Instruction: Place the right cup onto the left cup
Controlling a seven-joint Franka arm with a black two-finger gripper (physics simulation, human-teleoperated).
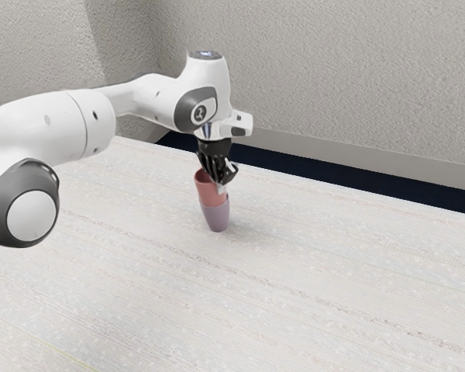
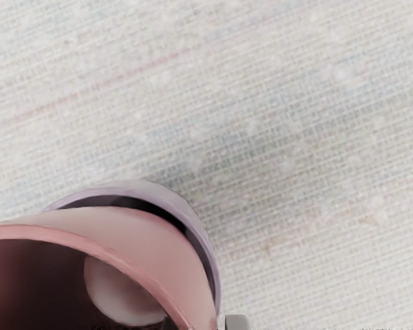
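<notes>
Pink cup: mouth up, axis near-vertical.

Bright, even light washes the exterior view, leaving the table and the wall pale. The arm has gentle gray shading on its undersides. A faint, soft-edged shadow lies beside the lilac cup. In the wrist view, the pink cup is deeply shaded inside, with a paler patch at its bottom. The light source is unclear.

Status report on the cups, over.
Claw at top of pink cup, grip unconfirmed. Pink cup's lower part inside purple cup. No obstruction seen.
</notes>
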